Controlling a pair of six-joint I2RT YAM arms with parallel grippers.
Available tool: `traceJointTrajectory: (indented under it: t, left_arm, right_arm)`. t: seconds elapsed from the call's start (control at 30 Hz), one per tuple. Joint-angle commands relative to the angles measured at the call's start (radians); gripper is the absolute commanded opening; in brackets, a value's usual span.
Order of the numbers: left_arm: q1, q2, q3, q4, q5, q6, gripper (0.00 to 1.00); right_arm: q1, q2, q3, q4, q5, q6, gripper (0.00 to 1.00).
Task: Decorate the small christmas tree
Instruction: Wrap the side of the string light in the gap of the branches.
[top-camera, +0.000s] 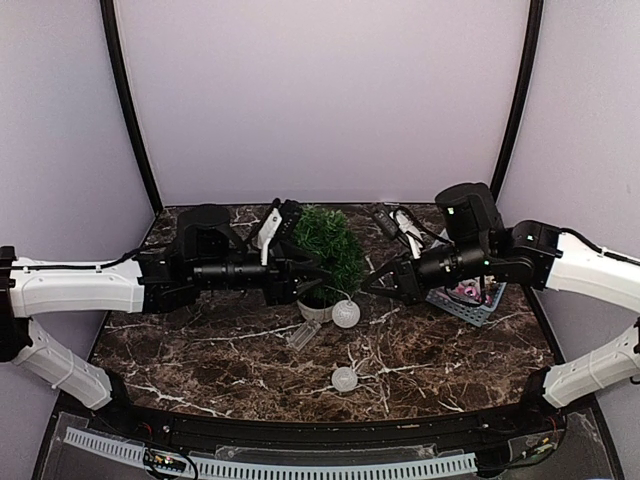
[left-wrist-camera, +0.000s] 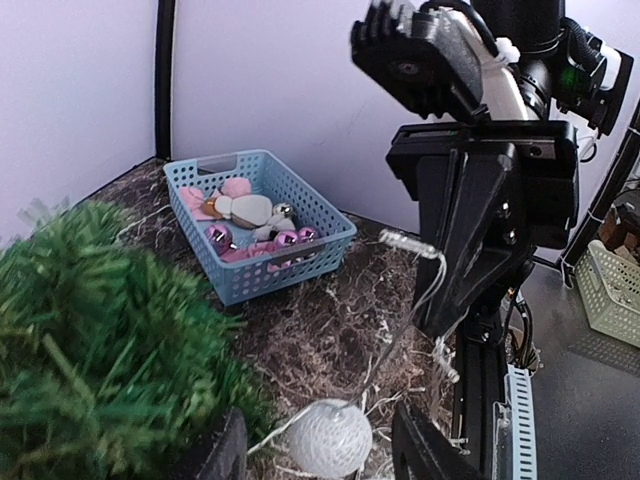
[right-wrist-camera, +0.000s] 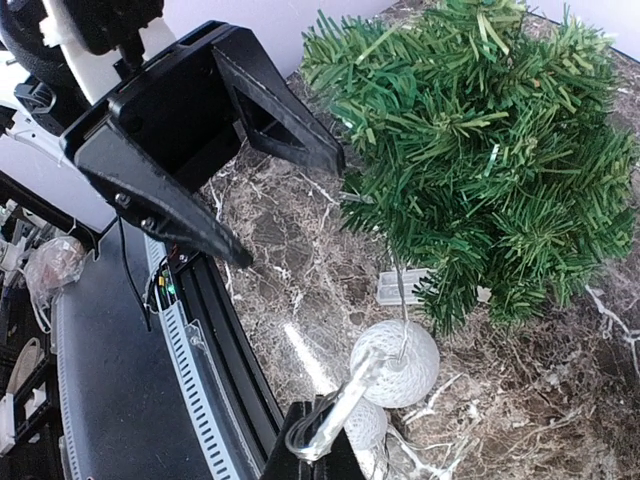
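The small christmas tree (top-camera: 326, 245) stands in a pale pot (top-camera: 314, 311) at the table's middle. A string of white mesh balls on thin wire hangs from its near side. One ball (top-camera: 346, 313) dangles by the pot and another (top-camera: 344, 378) lies on the table. My left gripper (top-camera: 325, 282) is open at the tree's front. In the left wrist view its fingers (left-wrist-camera: 425, 450) flank the hanging ball (left-wrist-camera: 330, 437) without touching it. My right gripper (right-wrist-camera: 322, 448) is shut on a clear looped piece of the light string (right-wrist-camera: 340, 412), just right of the tree (right-wrist-camera: 490, 150).
A blue basket (left-wrist-camera: 260, 225) with pink and silver ornaments sits at the right, partly under my right arm. A clear plastic battery box (top-camera: 303, 333) lies in front of the pot. Loose white wire trails over the dark marble top.
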Motion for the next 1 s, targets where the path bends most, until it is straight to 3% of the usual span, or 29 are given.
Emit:
traceJointTrajectory:
  t: [0.0, 0.27, 0.47, 0.6, 0.83, 0.97]
  left_arm:
    - [-0.059, 0.08, 0.122, 0.003, -0.016, 0.068, 0.52]
    - [-0.09, 0.179, 0.195, -0.003, 0.035, 0.077, 0.52]
    - [-0.09, 0.208, 0.212, -0.028, 0.036, 0.096, 0.59]
    - [-0.091, 0.231, 0.234, -0.043, 0.042, 0.103, 0.51]
    - [-0.098, 0.248, 0.241, -0.038, 0.043, 0.105, 0.27]
    - [-0.104, 0.247, 0.233, -0.04, 0.04, 0.127, 0.26]
  right_arm:
    - [-0.009, -0.014, 0.014, 0.066, 0.006, 0.004, 0.0]
    - [-0.013, -0.022, 0.025, 0.086, -0.008, 0.0, 0.0]
    - [-0.014, -0.022, 0.034, 0.088, -0.024, -0.003, 0.0]
    - [-0.014, -0.018, 0.043, 0.089, -0.039, -0.004, 0.0]
    - [-0.014, -0.027, 0.049, 0.092, -0.033, 0.0, 0.0]
    - [-0.014, -0.028, 0.05, 0.099, -0.036, 0.002, 0.0]
